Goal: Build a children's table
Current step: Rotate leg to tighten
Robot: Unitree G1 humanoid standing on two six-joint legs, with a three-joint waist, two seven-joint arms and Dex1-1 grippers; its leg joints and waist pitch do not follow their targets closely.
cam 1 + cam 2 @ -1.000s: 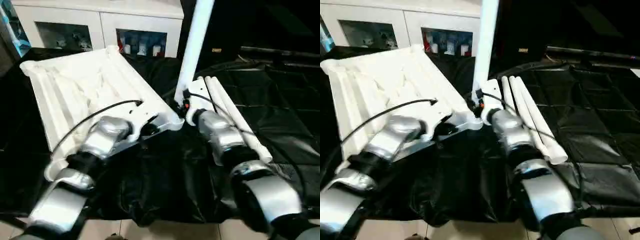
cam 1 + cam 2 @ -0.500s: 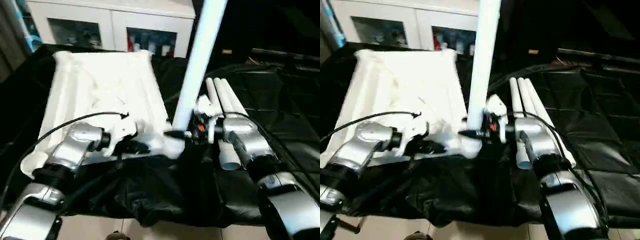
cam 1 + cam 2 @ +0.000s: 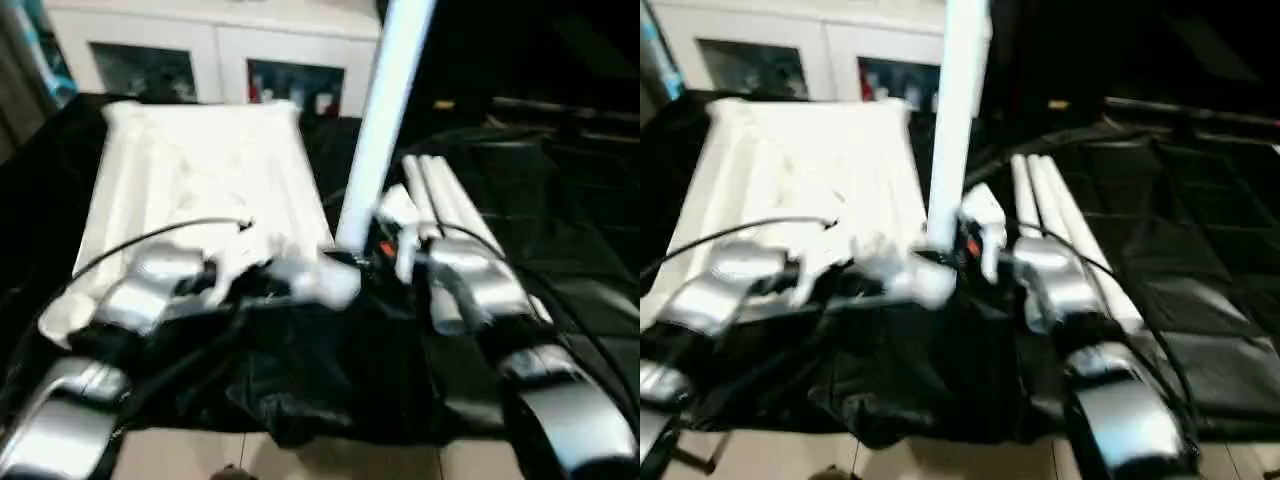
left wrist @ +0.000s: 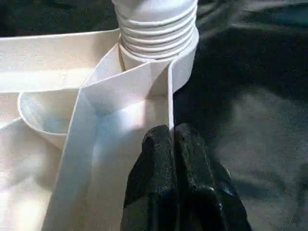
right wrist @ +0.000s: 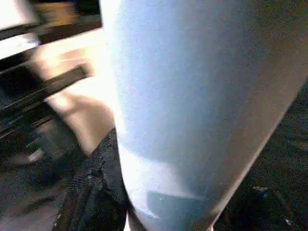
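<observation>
- Reaching forward over the black-draped work table (image 3: 560,260), we see our two silver forearms nearest, the left forearm (image 3: 140,300) on the left and the right forearm (image 3: 480,290) on the right.
- Our left gripper (image 4: 175,139) sits on the near edge of the table top (image 3: 200,180); its two black fingers (image 4: 159,163) are pressed together, with a thin white rib of the underside running down between their tips, so they pinch that rib.
- Just past those fingertips stands the round corner socket (image 4: 185,62), and the ribbed end of the upright leg (image 3: 385,110) sits in it.
- Our right gripper (image 3: 375,250) is at the foot of that leg, close to the socket; one black finger (image 5: 96,192) lies against the tube, but we cannot tell how the jaws stand.
- The table top lies upside down on the black cloth, ribbed underside up, stretching away from us on the left.
- Three loose white legs (image 3: 445,200) lie side by side on the cloth, just right of the upright leg.
- Farthest off stands a white cabinet (image 3: 210,50) with glass doors.
</observation>
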